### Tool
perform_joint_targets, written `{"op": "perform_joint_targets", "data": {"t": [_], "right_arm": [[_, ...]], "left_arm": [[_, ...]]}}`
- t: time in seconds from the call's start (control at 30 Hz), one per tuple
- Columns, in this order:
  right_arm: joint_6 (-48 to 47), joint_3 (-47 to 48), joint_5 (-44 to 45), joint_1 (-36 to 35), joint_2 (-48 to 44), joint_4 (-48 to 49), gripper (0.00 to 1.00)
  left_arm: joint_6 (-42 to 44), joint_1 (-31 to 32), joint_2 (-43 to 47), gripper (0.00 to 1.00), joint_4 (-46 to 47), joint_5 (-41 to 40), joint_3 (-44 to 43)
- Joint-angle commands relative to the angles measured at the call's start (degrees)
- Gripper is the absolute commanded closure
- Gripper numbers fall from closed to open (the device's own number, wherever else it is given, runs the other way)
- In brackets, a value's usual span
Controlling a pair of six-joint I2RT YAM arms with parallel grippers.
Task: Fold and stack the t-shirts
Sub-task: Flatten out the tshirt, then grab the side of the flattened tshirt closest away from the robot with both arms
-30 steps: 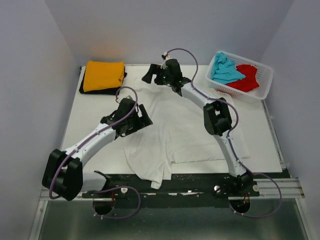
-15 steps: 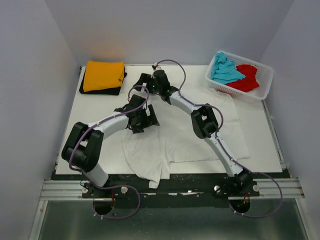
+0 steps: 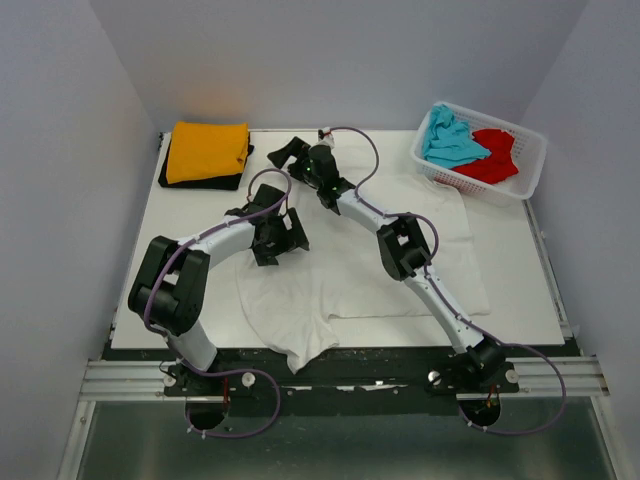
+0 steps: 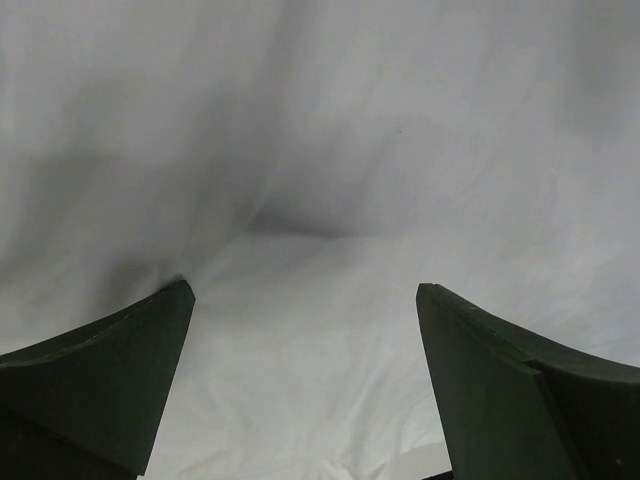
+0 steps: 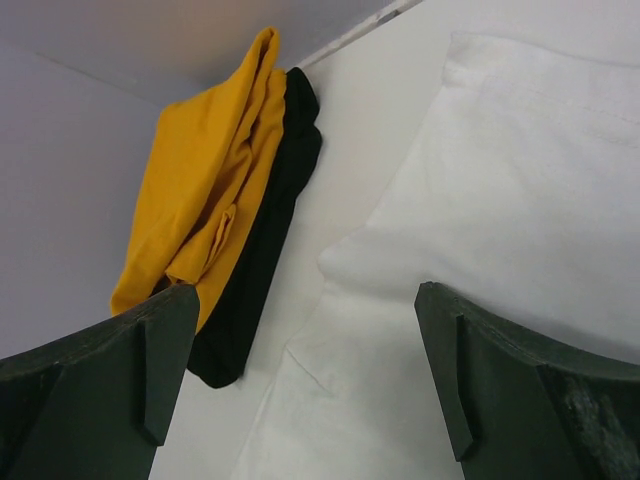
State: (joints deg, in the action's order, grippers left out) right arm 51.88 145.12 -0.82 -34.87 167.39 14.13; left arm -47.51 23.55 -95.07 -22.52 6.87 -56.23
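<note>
White t-shirt [image 3: 365, 270] lies spread across the middle of the table [image 3: 520, 265], rumpled along its near edge, with one corner drooping over the table's front lip. Right on top of its left part sits the left gripper [image 4: 302, 288], jaws wide apart and holding nothing; its wrist view is all white cloth, very close, though contact is hard to call. Up at the shirt's far edge the right gripper [image 5: 305, 289] hangs with its fingers spread just as wide, also empty, looking over the cloth's corner towards the far-left corner of the table. Over there the orange-yellow t-shirt [image 3: 207, 150] rests folded on the black t-shirt [image 3: 200, 183]. Far right, the turquoise t-shirt [image 3: 450, 140] and red t-shirt [image 3: 492, 157] lie bunched together inside the white basket [image 3: 531, 170].
</note>
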Motion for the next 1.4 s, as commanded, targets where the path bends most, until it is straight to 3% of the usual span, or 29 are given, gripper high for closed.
{"op": "perform_joint_targets", "data": {"t": [0.0, 0.1, 0.23, 0.4, 0.53, 0.67, 0.9, 1.03, 1.23, 1.37], "right_arm": [[0.4, -1.2, 4.3, 0.3, 2.3, -0.4, 0.0], [-1.4, -2.7, 1.3, 0.3, -1.1, -0.7, 0.0], [-12.1, -3.8, -2.8, 0.3, -9.9, -6.7, 0.0], [-21.2, -19.4, -1.5, 0.4, -28.9, -7.3, 0.0], [-26.1, -32.5, 4.9, 0.4, -42.6, -14.0, 0.0], [-26.2, -53.4, 13.6, 0.6, -58.5, -17.4, 0.0], [-14.3, -88.7, 28.3, 0.9, -88.1, -25.0, 0.0], [-11.3, -97.9, 30.1, 0.9, -99.2, -29.2, 0.0], [-6.2, -102.0, 32.1, 1.0, -102.0, -38.7, 0.0], [-4.2, -105.5, 35.6, 0.9, -104.1, -40.5, 0.0]], "left_arm": [[3.3, -2.8, -3.5, 0.01, -8.2, -7.7, -4.0], [4.5, -4.8, -5.6, 0.01, -10.5, -6.9, -8.2], [6.7, -5.2, -6.3, 0.01, -12.8, -8.7, -12.9], [9.6, -4.8, -3.6, 0.01, -12.8, -4.8, -16.8], [8.9, -1.1, 5.3, 0.01, -15.0, -11.0, -14.0], [5.5, 5.9, 13.8, 0.01, -16.8, -13.3, -6.1], [-6.5, 21.4, 22.5, 0.01, -24.4, -17.7, 4.5], [-13.4, 32.0, 26.6, 0.02, -30.4, -20.1, 8.4], [-23.2, 41.2, 32.1, 0.07, -41.2, -18.7, 13.5], [-25.5, 47.6, 35.0, 0.15, -39.5, -15.9, 16.7]]}}
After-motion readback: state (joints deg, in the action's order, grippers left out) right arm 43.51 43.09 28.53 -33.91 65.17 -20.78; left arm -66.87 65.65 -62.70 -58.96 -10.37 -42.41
